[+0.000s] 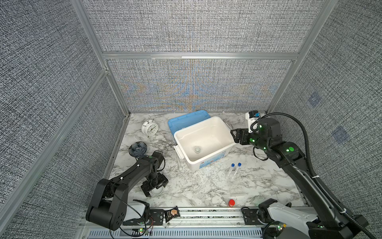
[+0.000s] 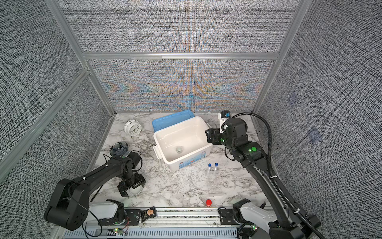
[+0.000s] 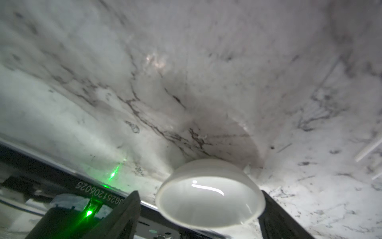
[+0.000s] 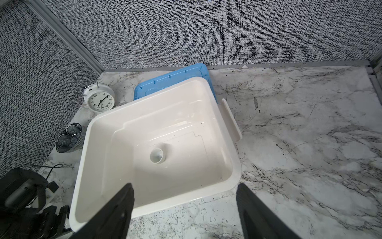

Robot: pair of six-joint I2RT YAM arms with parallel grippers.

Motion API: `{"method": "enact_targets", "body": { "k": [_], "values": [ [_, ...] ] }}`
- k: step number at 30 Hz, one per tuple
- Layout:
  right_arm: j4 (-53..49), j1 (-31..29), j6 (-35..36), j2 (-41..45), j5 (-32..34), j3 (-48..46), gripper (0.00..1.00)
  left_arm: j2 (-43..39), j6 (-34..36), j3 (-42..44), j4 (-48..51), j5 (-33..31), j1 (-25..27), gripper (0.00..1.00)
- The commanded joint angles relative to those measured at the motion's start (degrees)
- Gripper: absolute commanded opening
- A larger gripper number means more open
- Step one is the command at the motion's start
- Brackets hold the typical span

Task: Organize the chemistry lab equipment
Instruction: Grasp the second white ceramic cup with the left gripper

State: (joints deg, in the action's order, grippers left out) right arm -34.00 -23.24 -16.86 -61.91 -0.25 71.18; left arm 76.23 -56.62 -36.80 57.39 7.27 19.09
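One small white dish (image 4: 156, 155) lies in the white box (image 1: 208, 159), well to the left of our right gripper (image 4: 185, 187), which hangs wide open and empty. Our left gripper (image 1: 156, 187) has its jaws on both sides of the second dish (image 3: 208, 202), with a gap on one side, so we are not squeezing it yet. The white stick (image 1: 179, 163) lies between that gripper and the box. Two blue-capped tubes (image 1: 237, 168) lie nearer the right gripper. We count two dishes, one stick, two tubes: one put away, four to go.
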Motion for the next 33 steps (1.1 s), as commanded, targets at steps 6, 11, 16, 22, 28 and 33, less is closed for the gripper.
{"method": "enact_targets", "body": {
  "k": [6, 11, 16, 22, 28, 33],
  "values": [
    [1.4, 0.0, -1.1, 0.7, 0.3, -0.6, 0.8, 2.8, 1.1, -0.1, -3.6, 1.1, 0.1, 0.75],
    [1.4, 0.0, -1.2, 0.6, 0.5, -1.0, 0.8, 2.2, 1.6, -0.6, -3.3, 0.9, 0.1, 0.68],
    [2.3, -0.1, -0.7, 0.3, 0.1, -1.4, 0.8, 2.0, 1.7, 0.0, -3.9, 2.1, 0.0, 0.63],
    [2.4, -0.1, -0.5, 0.2, 0.0, -1.6, 0.8, -0.1, 2.6, -3.3, 0.2, 3.1, 0.1, 0.63],
    [3.0, 0.0, -0.5, 0.7, 0.5, -1.6, 0.8, -3.8, 6.5, -13.7, 6.6, 4.5, 0.3, 0.63],
    [3.1, 0.0, -0.2, -0.2, 0.3, -1.2, 0.8, -3.6, 10.9, -28.2, 12.2, 3.1, 2.0, 0.62]
  ]
}}
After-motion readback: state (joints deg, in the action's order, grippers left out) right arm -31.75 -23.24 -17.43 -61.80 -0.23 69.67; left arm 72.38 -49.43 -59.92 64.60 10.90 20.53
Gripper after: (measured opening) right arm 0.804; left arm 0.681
